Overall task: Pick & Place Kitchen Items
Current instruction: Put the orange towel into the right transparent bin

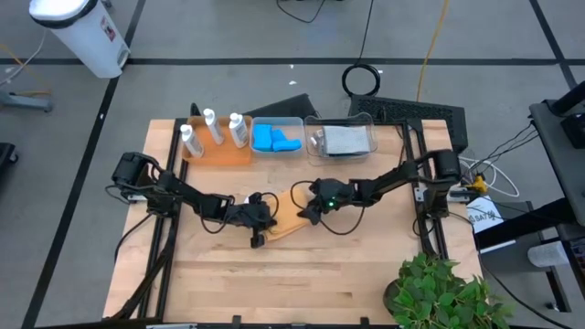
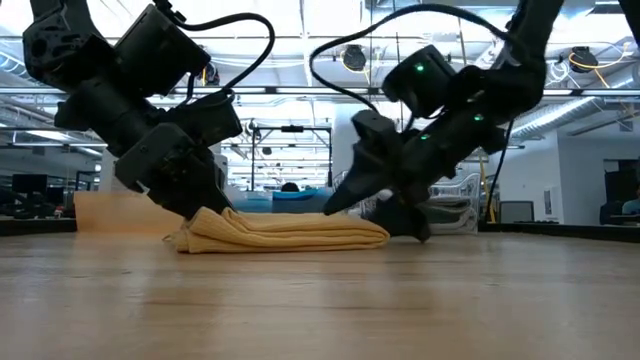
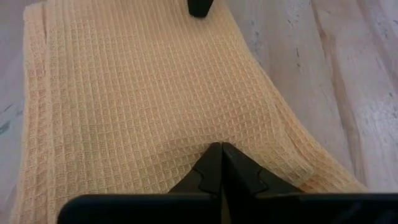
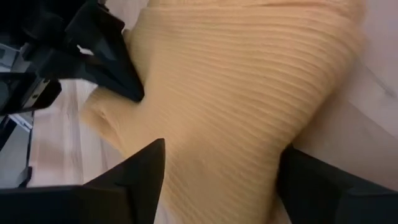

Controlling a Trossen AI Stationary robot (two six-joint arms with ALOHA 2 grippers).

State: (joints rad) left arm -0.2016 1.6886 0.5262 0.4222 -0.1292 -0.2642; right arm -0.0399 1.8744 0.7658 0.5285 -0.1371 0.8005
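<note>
- Centrally, a folded orange cloth (image 2: 285, 233) is seen lying flat on the wooden table (image 1: 302, 274), between the two grippers, with one end under each.
- The cloth's near end is pinched by the left gripper (image 3: 219, 151); its fingers are pressed together on a raised pucker of the waffle weave.
- The right gripper (image 4: 217, 171) is held at the cloth's other end with its fingers (image 4: 134, 171) spread wide, the fabric lying between them; whether it is touched cannot be told.
- Beyond both grippers, along the table's far edge, three white capped bottles (image 1: 212, 128) are stood on an orange tray (image 1: 224, 153).
- Just beside the tray, blue sponges (image 1: 274, 139) are held in a clear plastic bin (image 1: 277, 122).
- Beside that, a grey folded cloth (image 1: 345, 139) is held in a second clear bin (image 1: 343, 121).
- A green plant (image 1: 439, 292) is seen at the table's near corner, well apart from the right gripper.
</note>
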